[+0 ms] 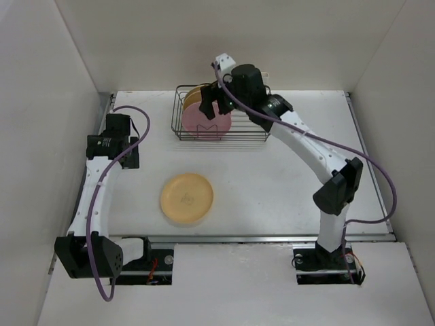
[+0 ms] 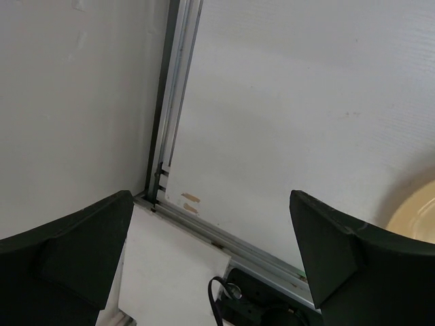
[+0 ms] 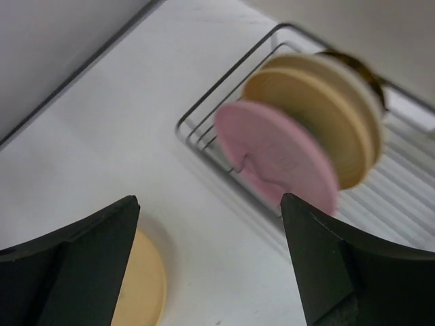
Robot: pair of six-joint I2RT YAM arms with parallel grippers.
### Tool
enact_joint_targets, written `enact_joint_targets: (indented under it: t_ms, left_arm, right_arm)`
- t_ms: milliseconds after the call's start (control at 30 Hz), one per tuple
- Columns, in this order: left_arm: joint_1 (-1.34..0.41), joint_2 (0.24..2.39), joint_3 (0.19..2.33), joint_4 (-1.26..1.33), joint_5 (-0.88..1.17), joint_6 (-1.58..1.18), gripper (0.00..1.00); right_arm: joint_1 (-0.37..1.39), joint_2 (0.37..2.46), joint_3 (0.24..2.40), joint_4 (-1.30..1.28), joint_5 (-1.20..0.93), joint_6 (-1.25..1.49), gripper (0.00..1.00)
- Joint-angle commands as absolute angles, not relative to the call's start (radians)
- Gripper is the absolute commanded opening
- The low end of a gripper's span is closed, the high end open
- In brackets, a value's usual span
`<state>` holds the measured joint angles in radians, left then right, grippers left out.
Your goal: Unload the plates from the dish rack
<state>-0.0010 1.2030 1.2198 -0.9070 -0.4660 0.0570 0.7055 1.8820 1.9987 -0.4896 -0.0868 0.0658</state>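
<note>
Top external view: the right arm reaches far over the dish rack [image 1: 245,132], right tool [image 3: 209,200] spread apart near the upright pink plate [image 1: 205,121]. The left arm is bent, left tool [image 2: 211,197] likewise apart. A tan plate [image 1: 187,197] lies flat on the worktop [image 1: 272,183].

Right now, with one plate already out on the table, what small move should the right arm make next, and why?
Probably lower the right gripper onto the top rim of the pink plate: its jaws stand open and empty above the dish rack, and that plate stands upright, frontmost of those remaining.
</note>
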Motion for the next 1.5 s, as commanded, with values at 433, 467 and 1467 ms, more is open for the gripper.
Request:
enact_joint_targets:
  t_ms: [433, 467, 1467]
  left_arm:
    - [-0.020, 1.275, 1.249, -0.897, -0.581, 0.055, 1.00]
    - [-0.020, 1.275, 1.240, -0.897, -0.581, 0.055, 1.00]
    - [-0.029, 1.370, 1.333, -0.933, -0.359, 0.026, 1.00]
  right_arm:
    - [0.649, 2.242, 2.198, -0.347, 0.121, -0.115, 0.87]
    - [0.649, 2.253, 2.198, -0.347, 0.142, -0.115, 0.84]
    - [0.669, 1.934, 1.899, -0.014, 0.492, -0.307, 0.00]
